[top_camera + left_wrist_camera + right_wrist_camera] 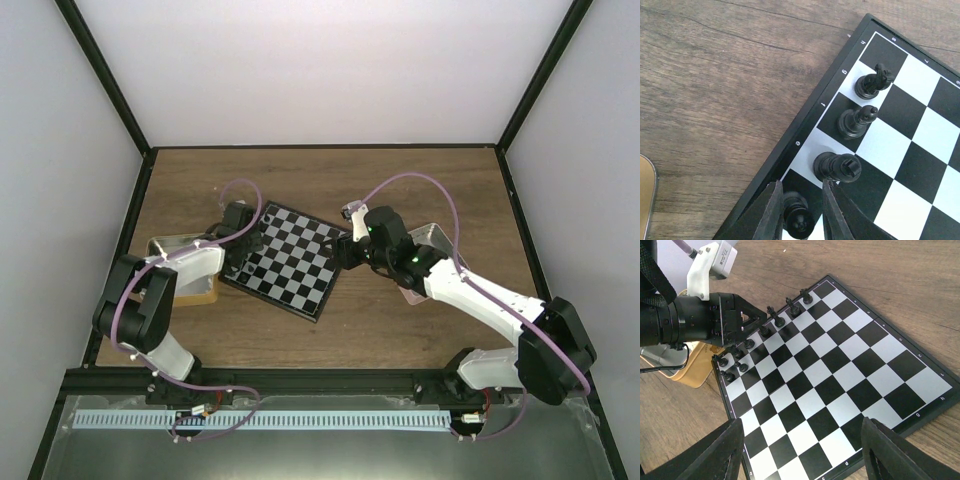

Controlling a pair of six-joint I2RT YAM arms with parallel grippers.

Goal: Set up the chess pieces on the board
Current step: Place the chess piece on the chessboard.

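Observation:
The board (290, 258) lies tilted on the wooden table. Several black chess pieces (777, 320) stand in a row along its left edge. In the left wrist view a knight (874, 82), a bishop (856, 122) and a taller crowned piece (837, 166) stand on the edge squares. My left gripper (801, 186) stands narrowly open around another black piece (799, 217), which is upright on the board (900, 150); a gap shows beside the right finger. My right gripper (802, 425) hangs wide open above the board's right edge, holding nothing.
A tan tray (180, 245) sits left of the board, under the left arm; its corner (645, 195) shows in the left wrist view. Another tray (432, 236) lies partly hidden beneath the right arm. Black frame posts and pale walls enclose the table.

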